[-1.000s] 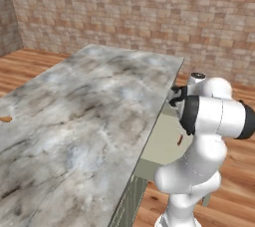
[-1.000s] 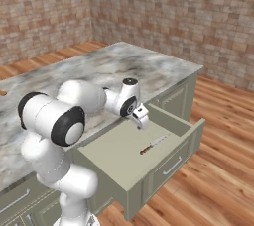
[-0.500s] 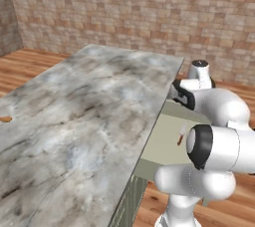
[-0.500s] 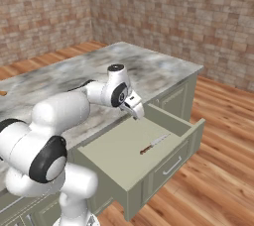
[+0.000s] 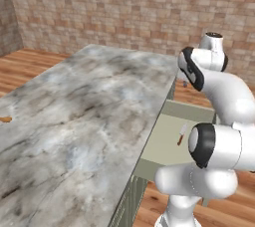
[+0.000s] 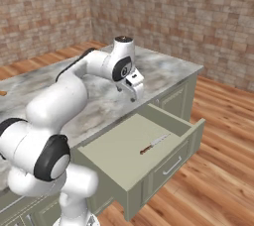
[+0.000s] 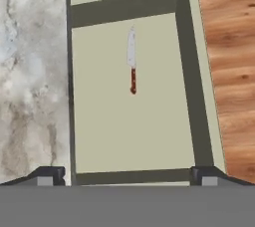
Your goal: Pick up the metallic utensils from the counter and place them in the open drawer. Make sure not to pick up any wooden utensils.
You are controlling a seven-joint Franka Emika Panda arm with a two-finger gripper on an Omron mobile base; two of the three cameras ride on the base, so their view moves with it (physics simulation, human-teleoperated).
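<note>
We take the drawer point(image 6: 134, 158) as our landmark, near to far. Closest to us sits its flat front panel, pulled well out from the sage cabinets. On the drawer floor, past mid-way toward the far side wall in the right base view, lies one of the metallic utensils, a knife point(image 7: 132, 59) with a red-brown handle and pale silvery blade, flat, alone, clear of all the walls. Above the drawer's inner edge, where it meets the counter point(image 5: 74, 116), hangs the gripper point(image 6: 133, 87); its jaws stand wide and hold nothing. In the hand view the finger tips point(image 7: 50, 175) straddle the drawer's width and the knife lies ahead of them, well apart, roughly centred between them.

Handling, our judgement: slim, stiff, light, smooth metal so likely slippery; lies flat, so little height to pinch. Best hold looks like across the handle near the blade junction, jaws square to its length. This one already rests in the drawer, so it needs no regrasp.

Far from the drawer, at the counter's far left edge in the left base view, we see a small orange-brown end point(image 5: 5, 119), probably the wooden spoon; leave it. We cannot place the dark grey spoon.
</note>
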